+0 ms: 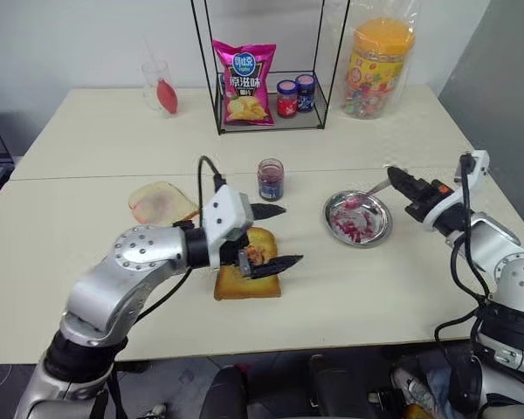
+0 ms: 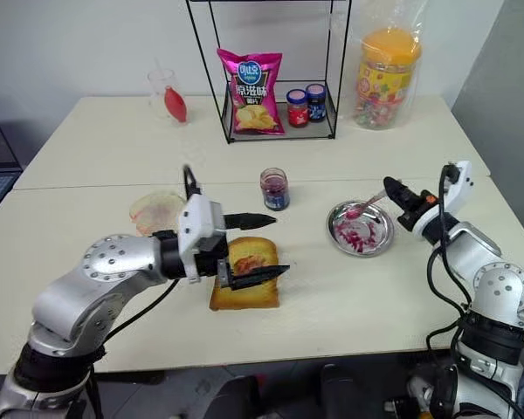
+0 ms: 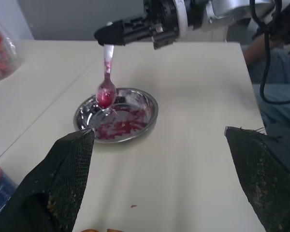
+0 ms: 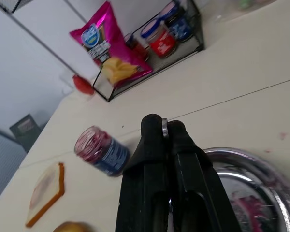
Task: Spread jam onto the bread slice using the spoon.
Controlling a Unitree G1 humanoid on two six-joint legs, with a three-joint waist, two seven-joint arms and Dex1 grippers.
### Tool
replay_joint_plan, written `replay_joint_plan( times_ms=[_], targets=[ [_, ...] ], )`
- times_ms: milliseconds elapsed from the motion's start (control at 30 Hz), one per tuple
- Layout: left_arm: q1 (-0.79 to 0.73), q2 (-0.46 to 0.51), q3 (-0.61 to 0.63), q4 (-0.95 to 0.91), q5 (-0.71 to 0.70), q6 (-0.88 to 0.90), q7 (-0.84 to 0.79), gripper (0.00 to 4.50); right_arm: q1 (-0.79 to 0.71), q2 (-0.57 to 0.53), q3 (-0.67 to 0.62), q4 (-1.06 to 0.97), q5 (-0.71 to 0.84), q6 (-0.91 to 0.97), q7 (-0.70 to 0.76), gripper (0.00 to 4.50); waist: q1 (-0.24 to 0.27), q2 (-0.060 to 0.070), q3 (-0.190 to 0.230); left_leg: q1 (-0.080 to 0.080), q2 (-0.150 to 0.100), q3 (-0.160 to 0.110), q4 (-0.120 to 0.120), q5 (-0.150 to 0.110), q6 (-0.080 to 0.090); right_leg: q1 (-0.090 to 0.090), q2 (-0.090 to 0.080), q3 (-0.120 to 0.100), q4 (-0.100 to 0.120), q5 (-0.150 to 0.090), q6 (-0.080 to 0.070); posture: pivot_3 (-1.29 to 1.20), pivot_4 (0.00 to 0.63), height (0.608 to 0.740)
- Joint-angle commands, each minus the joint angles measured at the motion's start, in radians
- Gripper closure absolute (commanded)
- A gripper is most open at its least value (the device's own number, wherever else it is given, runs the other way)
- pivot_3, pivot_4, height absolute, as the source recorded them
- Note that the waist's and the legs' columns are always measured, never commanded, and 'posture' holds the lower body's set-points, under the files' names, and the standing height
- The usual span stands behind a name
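The golden bread slice [image 1: 236, 286] lies near the table's front, with a reddish blob of jam [image 1: 260, 253] on its far part. Just above that part my left gripper [image 1: 275, 237] hovers open, holding nothing and pointing right. The jam jar [image 1: 270, 179] stands behind the slice. Right of it sits a round metal dish [image 1: 382, 229] smeared with jam. My right gripper [image 1: 400, 179] is shut on the handle of the spoon [image 3: 106, 89]. The spoon's jam-coated bowl hangs over the dish's far rim.
A paler slice with a pink smear [image 1: 162, 202] lies left of the jar. At the back stands a wire shelf [image 1: 271, 122] with a chips bag and two small jars, a glass cup [image 1: 157, 85] to its left and a large orange-lidded tub [image 1: 380, 65] to its right.
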Motion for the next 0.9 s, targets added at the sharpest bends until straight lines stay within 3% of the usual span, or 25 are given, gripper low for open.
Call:
replay_joint_plan(
  times_ms=[33, 533, 567, 667, 900],
  targets=[
    [-0.053, -0.026, -0.045, 0.012, 0.028, 0.004, -0.001, 0.0, 0.02, -0.033, -0.025, 0.05, -0.047, -0.085, 0.063, 4.47, 0.0, 0.0, 0.0, 0.0, 0.0, 0.0, 0.001, 0.0, 0.0, 0.0, 0.0, 0.0, 0.0, 0.0, 0.0, 0.0, 0.15, 0.74],
    [-0.144, -0.135, -0.126, 0.097, 0.11, -0.033, -0.01, 0.0, 0.029, -0.021, -0.001, 0.201, -0.138, -0.195, 0.144, 4.47, 0.001, 0.0, 0.0, 0.002, 0.0, 0.0, 0.001, 0.0, 0.0, 0.002, 0.0, 0.001, 0.001, 0.0, 0.0, 0.0, 0.15, 0.74],
    [-0.146, -0.141, -0.126, 0.1, 0.11, -0.032, -0.01, 0.0, 0.033, -0.022, 0.005, 0.2, -0.15, -0.202, 0.144, 4.03, 0.001, 0.0, 0.0, 0.002, 0.0, 0.0, 0.001, 0.0, 0.0, 0.002, 0.0, 0.001, 0.001, 0.0, 0.0, 0.0, 0.15, 0.74],
    [-0.148, -0.151, -0.128, 0.105, 0.117, -0.034, -0.01, 0.0, 0.038, -0.019, 0.011, 0.197, -0.166, -0.215, 0.146, 3.55, 0.002, 0.0, 0.0, 0.003, 0.0, 0.0, 0.001, 0.0, 0.0, 0.002, 0.0, 0.001, 0.001, 0.0, 0.0, 0.0, 0.15, 0.74],
    [-0.148, -0.167, -0.123, 0.117, 0.127, -0.043, -0.001, 0.0, 0.068, -0.028, 0.057, 0.167, -0.243, -0.258, 0.164, 1.96, 0.002, 0.0, 0.0, 0.003, 0.0, 0.0, 0.001, 0.0, 0.0, 0.003, 0.0, 0.001, 0.001, 0.0, 0.0, 0.0, 0.15, 0.74]
  ],
)
